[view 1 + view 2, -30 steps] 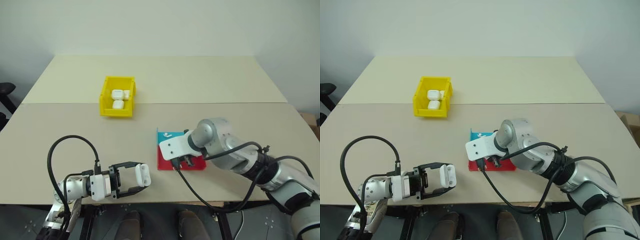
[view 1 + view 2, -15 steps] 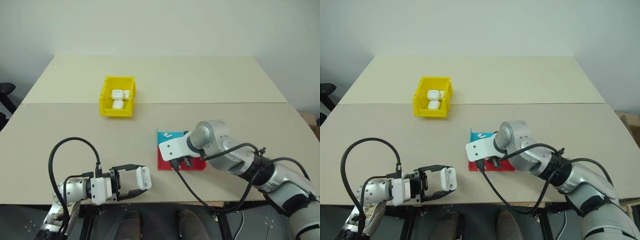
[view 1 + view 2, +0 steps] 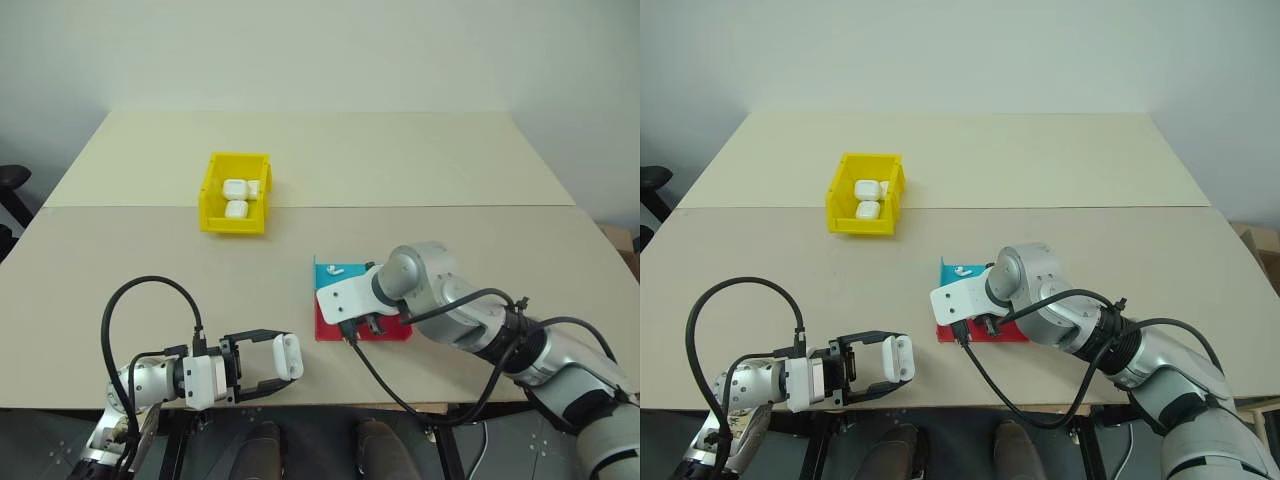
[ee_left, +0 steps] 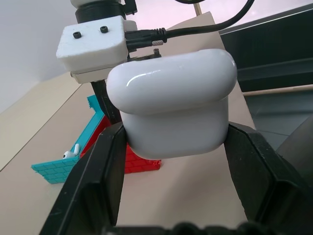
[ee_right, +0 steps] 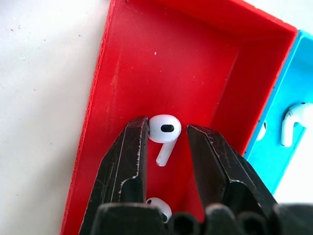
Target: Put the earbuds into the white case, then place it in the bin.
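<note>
The white case (image 4: 171,105) is open and sits between the two black fingers (image 4: 100,166) of my left gripper (image 3: 270,362), which is shut on it just above the table's front edge. My right gripper (image 3: 368,323) points down into the red half of a shallow cyan-and-red tray (image 3: 325,325). Its narrowly open jaws stand on either side of one of the earbuds (image 5: 165,129), with a small gap on one side. A second earbud (image 5: 157,205) lies lower between the fingers. A third one (image 5: 293,122) lies in the cyan half. The yellow bin (image 3: 212,190) stands far back on the left.
Three white cases (image 3: 235,187) lie inside the bin. A black cable (image 3: 120,310) loops up from my left wrist, and another (image 3: 400,395) hangs under my right arm past the table's front edge. A seam (image 3: 450,206) crosses the tabletop behind the tray.
</note>
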Available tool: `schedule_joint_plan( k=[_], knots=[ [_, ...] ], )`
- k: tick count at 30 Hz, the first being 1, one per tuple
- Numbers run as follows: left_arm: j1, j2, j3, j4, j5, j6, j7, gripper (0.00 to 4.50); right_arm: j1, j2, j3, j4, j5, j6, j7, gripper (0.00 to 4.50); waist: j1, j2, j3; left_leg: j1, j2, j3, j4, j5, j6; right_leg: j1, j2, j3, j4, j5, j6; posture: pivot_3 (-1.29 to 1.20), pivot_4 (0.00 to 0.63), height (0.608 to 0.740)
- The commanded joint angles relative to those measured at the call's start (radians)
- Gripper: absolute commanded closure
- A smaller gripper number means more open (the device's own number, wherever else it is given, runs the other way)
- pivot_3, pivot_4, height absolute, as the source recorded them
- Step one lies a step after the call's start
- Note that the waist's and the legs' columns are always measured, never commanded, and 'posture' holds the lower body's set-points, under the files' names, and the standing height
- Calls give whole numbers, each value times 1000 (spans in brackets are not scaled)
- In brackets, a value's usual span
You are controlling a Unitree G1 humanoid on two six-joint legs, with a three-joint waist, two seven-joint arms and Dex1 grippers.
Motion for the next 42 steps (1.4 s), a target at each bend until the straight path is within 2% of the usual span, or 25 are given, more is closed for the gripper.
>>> schedule_joint_plan(
  k=[1, 11, 12, 13, 22, 26, 30, 36, 39, 42],
  knots=[
    [-4, 8, -3, -25, -2, -14, 10, 1757, 3, -2, -16, -1, -14, -24, 2, 2874, 0, 0, 0, 0, 0, 0, 0, 0, 0, 0, 0, 0, 0, 0, 0, 0, 150, 740],
    [-9, 6, -7, -25, 5, -15, 22, 1757, 14, -11, -23, 5, -15, -63, 13, 2874, 0, 0, 0, 0, 0, 0, 0, 0, 0, 0, 0, 0, 0, 0, 0, 0, 150, 740],
    [-10, 6, -7, -24, 6, -15, 23, 1757, 16, -10, -24, 6, -17, -65, 11, 3254, 0, 0, 0, 0, 0, 0, 0, 0, 0, 0, 0, 0, 0, 0, 0, 0, 150, 740],
    [-11, 5, -7, -23, 7, -14, 25, 1757, 16, -9, -25, 8, -18, -66, 11, 3406, 0, 0, 0, 0, 0, 0, 0, 0, 0, 0, 0, 0, 0, 0, 0, 0, 150, 740],
    [-9, 5, -10, -25, 15, -18, 37, 1757, 20, -2, -37, 11, -26, -71, 1, 3406, 0, 0, 0, 0, 0, 0, 0, 0, 0, 0, 0, 0, 0, 0, 0, 0, 150, 740],
    [-16, 3, -11, -50, -15, -3, 40, 1757, 22, -9, -90, -34, -2, -42, -1, 3406, 1, 0, 0, 0, 0, 0, 0, 0, 0, 0, 0, 0, 0, 0, 0, 0, 150, 740],
    [-28, -1, -4, -103, -74, 51, 53, 1757, 37, -34, -260, -155, 103, 42, 19, 3406, 3, 0, 0, -2, 0, 0, 0, 0, 0, -1, 0, 0, 0, 0, 0, 0, 150, 740],
    [-98, -15, -15, -179, -182, 181, 59, 1757, 66, -17, -683, -277, 356, 167, -26, 3406, 6, 0, 0, -1, 0, -1, 0, 0, 0, 1, 0, -1, -1, 0, 0, 0, 150, 740],
    [-158, -37, -30, -169, -226, 223, 26, 1757, 71, 54, -904, -310, 527, 237, -65, 3406, 6, 0, 0, -1, 0, -1, 0, 0, 0, 1, 0, -1, -1, 0, 0, 0, 150, 740],
    [-220, -59, -34, -168, -266, 297, 25, 1757, 23, 172, -1090, -338, 703, 345, -139, 3406, -1, 0, 0, -1, 0, -1, -1, 0, 0, 1, 0, -1, -1, 0, 0, 0, 150, 740]
  ],
)
